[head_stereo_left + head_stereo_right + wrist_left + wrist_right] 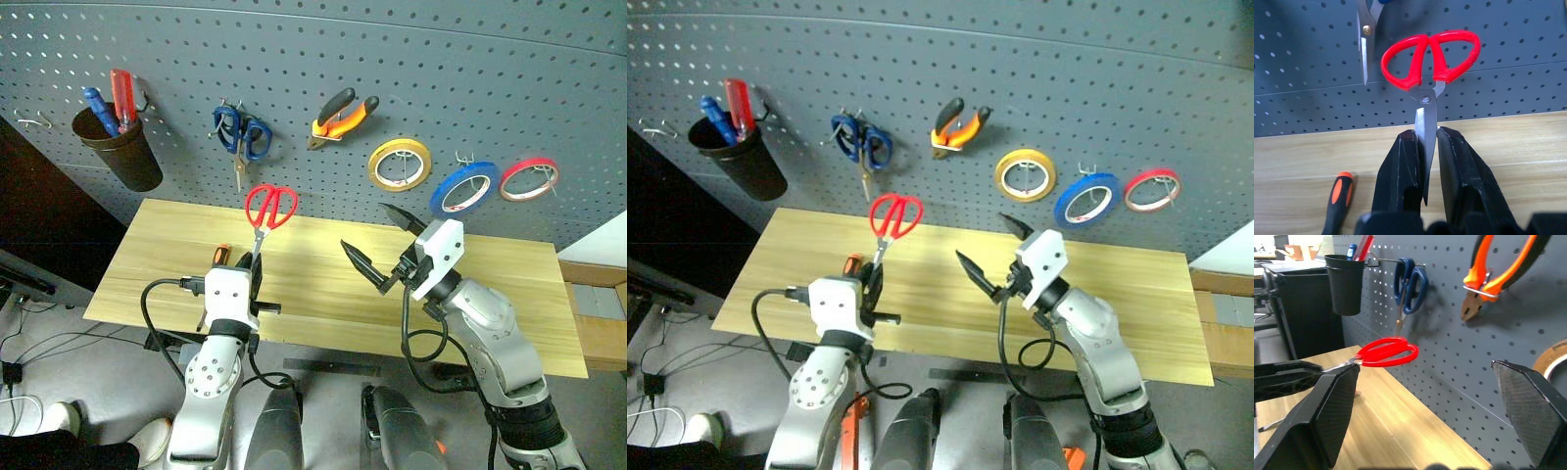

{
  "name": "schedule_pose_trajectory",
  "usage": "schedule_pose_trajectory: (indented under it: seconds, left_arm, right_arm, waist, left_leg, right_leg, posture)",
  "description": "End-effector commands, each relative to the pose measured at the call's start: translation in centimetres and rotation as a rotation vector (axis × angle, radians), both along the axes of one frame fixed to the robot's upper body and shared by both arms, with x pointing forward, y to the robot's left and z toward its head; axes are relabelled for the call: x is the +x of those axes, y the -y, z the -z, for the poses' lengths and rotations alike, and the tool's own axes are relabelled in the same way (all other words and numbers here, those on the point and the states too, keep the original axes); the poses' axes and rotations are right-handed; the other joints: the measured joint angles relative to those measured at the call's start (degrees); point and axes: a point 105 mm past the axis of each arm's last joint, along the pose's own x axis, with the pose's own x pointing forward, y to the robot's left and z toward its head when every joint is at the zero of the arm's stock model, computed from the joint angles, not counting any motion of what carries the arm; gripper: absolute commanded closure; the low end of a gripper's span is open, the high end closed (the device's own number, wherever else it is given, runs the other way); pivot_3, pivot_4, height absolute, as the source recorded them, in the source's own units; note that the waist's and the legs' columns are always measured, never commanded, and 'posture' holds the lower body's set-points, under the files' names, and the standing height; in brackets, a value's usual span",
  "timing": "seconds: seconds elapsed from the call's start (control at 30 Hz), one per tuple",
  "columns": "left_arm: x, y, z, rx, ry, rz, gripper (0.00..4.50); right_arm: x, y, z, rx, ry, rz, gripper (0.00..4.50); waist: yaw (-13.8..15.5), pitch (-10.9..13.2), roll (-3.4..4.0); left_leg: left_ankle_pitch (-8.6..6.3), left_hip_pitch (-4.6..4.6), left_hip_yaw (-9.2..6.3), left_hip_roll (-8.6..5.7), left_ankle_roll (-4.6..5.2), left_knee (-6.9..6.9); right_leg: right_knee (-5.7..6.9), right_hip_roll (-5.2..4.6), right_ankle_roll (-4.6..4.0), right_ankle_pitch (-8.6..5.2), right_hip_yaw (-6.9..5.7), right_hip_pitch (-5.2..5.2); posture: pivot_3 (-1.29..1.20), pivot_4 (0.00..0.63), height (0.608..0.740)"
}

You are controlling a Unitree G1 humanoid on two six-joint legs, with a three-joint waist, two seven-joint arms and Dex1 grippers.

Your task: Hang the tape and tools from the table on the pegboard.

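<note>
My left gripper [257, 269] is shut on the blades of the red-handled scissors [271, 207]. It holds them upright above the table [490, 294], handles up, in front of the pegboard [392, 59]. The left wrist view shows the blades pinched between the fingers [1400, 161]. My right gripper [362, 225] hovers open and empty to the right of the scissors. The pliers [343, 116] and the blue tape [460, 188] hang on the pegboard. The screwdriver [1339, 196] lies on the table beside my left gripper.
On the pegboard hang blue-handled scissors [242, 132], a yellow roll [400, 164], a red-pink roll [529, 179] and a black cup [122, 147] holding a blue-handled and a red-handled tool. A bare hook [34, 120] sits at the far left.
</note>
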Motion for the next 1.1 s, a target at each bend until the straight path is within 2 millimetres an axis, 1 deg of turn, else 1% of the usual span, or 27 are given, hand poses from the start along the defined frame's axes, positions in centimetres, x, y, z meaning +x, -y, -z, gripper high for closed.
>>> schedule_pose_trajectory:
  seconds: [0.03,0.13,0.23,0.33,0.43,0.53,0.77,0.87,1.1]
  left_arm:
    - [-1.5,-0.2,-3.0,0.005,0.131,-0.006,4.25]
    - [-2.4,-0.3,-4.3,0.011,0.183,0.003,4.25]
    - [-3.3,-0.1,-5.6,0.035,0.23,0.019,4.25]
    - [-4.2,0.0,-7.1,0.065,0.281,0.028,4.25]
    - [-4.5,0.1,-7.9,0.081,0.309,0.028,4.25]
    - [-4.4,0.0,-8.3,0.081,0.325,0.012,4.25]
    - [-2.9,-1.0,-9.0,0.092,0.368,-0.052,4.25]
    - [-2.6,-1.1,-9.4,0.093,0.384,-0.066,4.25]
    - [-2.4,-1.7,-9.3,0.081,0.364,-0.096,4.25]
  right_arm:
    - [-1.2,0.3,-2.0,0.045,0.081,-0.016,0.0]
    - [-1.7,0.5,-2.5,0.075,0.098,-0.033,0.0]
    - [-2.1,0.7,-2.6,0.083,0.101,-0.037,0.0]
    - [-2.1,0.9,-2.6,0.086,0.104,-0.024,0.0]
    - [-2.0,1.1,-2.7,0.09,0.107,-0.013,0.0]
    - [-2.0,1.0,-2.8,0.099,0.115,-0.016,0.0]
    - [-1.9,0.6,-3.3,0.111,0.143,-0.03,0.0]
    - [-1.8,0.6,-3.3,0.112,0.147,-0.032,0.0]
    - [-1.7,0.7,-3.2,0.101,0.142,-0.027,0.0]
  waist:
    - [0.0,0.0,0.0]
    - [0.0,0.0,0.0]
    - [0.0,0.0,0.0]
    - [0.0,0.0,0.0]
    - [0.0,0.0,0.0]
    - [0.0,-0.1,-0.01]
    - [0.0,-0.2,-0.06]
    - [0.0,-0.2,-0.06]
    - [0.1,-0.2,-0.07]
  left_leg:
    - [0.0,0.0,-0.01,0.01,0.0,0.01]
    - [0.0,0.0,-0.01,0.03,0.0,0.01]
    - [0.0,0.0,-0.01,0.02,0.0,0.01]
    - [0.0,0.0,-0.01,0.02,0.0,0.02]
    - [0.0,0.01,0.0,0.02,0.01,0.03]
    - [0.0,0.01,0.0,0.02,0.01,0.03]
    - [0.0,0.01,-0.01,0.02,0.01,0.07]
    - [0.0,0.01,-0.01,0.02,0.01,0.06]
    - [0.01,0.02,-0.01,0.02,0.01,0.07]
  right_leg:
    - [0.02,0.01,0.01,0.0,0.0,0.0]
    - [0.02,0.02,0.03,-0.02,0.0,0.0]
    - [0.02,0.02,0.05,-0.03,0.0,0.0]
    - [0.02,0.02,0.04,-0.03,0.0,0.01]
    - [0.03,0.02,0.04,-0.02,0.0,0.01]
    - [0.04,0.03,0.02,-0.01,0.0,0.01]
    - [0.07,0.04,-0.04,0.03,-0.02,0.02]
    - [0.06,0.04,-0.15,0.09,-0.04,0.02]
    - [0.09,0.03,-0.23,0.14,-0.04,0.02]
  posture:
    - [0.13,0.26,0.74]
    - [0.13,0.262,0.74]
    - [0.13,0.263,0.74]
    - [0.13,0.263,0.74]
    - [0.14,0.262,0.74]
    - [0.14,0.261,0.74]
    - [0.15,0.257,0.74]
    - [0.15,0.259,0.74]
    - [0.15,0.264,0.74]
